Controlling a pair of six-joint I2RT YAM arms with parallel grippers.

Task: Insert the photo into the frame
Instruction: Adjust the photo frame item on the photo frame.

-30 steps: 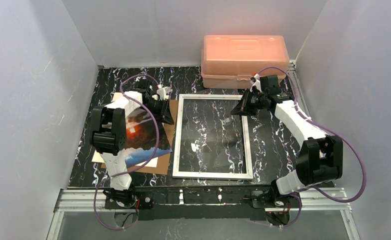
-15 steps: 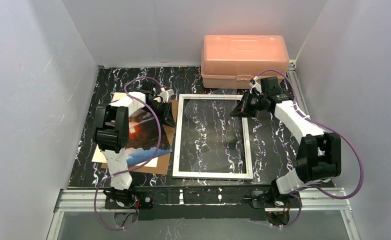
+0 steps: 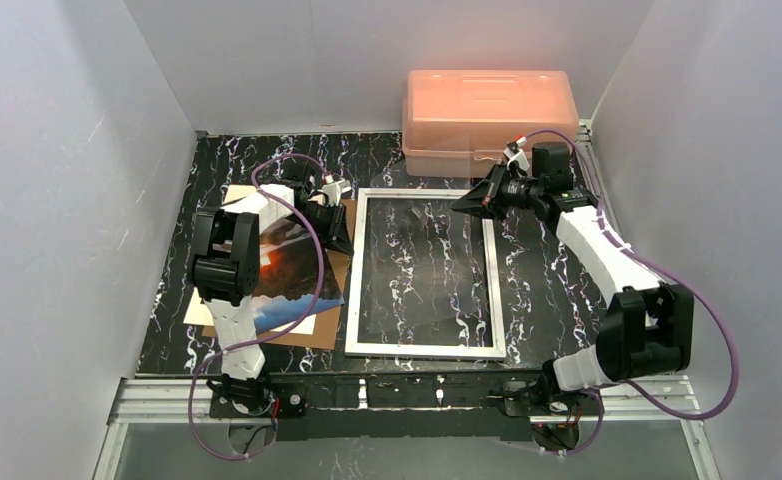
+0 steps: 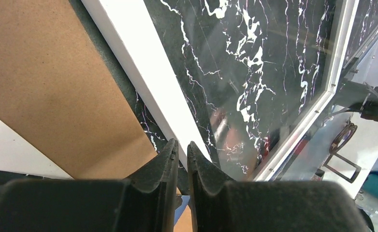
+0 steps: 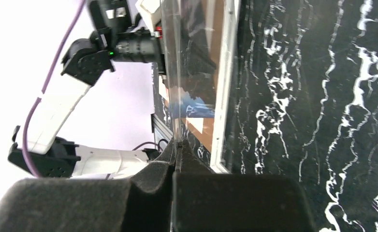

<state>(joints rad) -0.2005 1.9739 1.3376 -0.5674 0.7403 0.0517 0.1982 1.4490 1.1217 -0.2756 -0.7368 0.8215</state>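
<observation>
While the left arm barely stirred over the last second, the right gripper (image 3: pixel 460 206) rose and swung toward the back of the table (image 3: pixel 217 165), carrying the far right corner of the clear pane (image 5: pixel 196 72) up with it. In the right wrist view its fingers were clamped tight on the pane's edge, and the glass stood tilted clear of the white frame (image 3: pixel 353 270), which lay flat in the middle of the table just in front of the pink box (image 3: pixel 487 110). That looked like the opening step: with the pane lifted, the frame's bed was coming free to receive the print. The photo (image 3: pixel 287 270) lay on the brown board (image 3: pixel 329 322) just left of the frame, not yet in it. The right arm reached far forward, forearm slanting in toward the frame's far corner. The left arm was folded back, its left gripper (image 4: pixel 180 154) low by the frame's left rail, fingers all but closed with only a slit between them; whether they pinched anything could not be made out.
</observation>
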